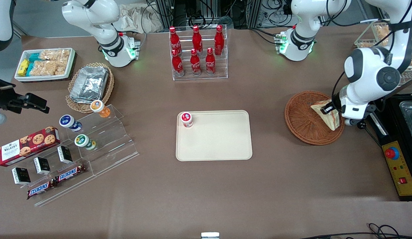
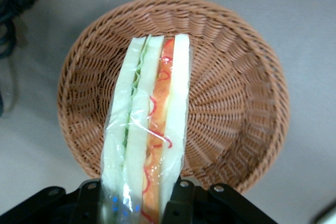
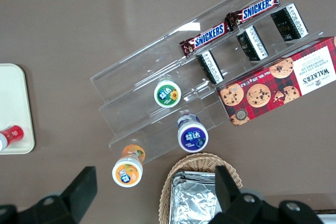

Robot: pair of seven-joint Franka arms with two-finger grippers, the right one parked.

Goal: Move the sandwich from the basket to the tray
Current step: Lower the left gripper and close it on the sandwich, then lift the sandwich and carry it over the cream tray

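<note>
Gripping sandwich (image 2: 149,129) | gripper (image 2: 137,203) clenched | long axis pointing away over basket (image 2: 231,93)

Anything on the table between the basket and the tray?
No: front view shows bare table between basket and tray. The claw grips the sandwich over the basket.

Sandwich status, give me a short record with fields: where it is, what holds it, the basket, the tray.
sandwich: wrapped in clear film, held above the basket
hand: left arm's, shut on the sandwich, over the basket
basket: round brown wicker, toward the working arm's end of the table, nothing else in it
tray: cream, mid-table, one small red-capped cup in a corner
step left: carry the sandwich to the tray
</note>
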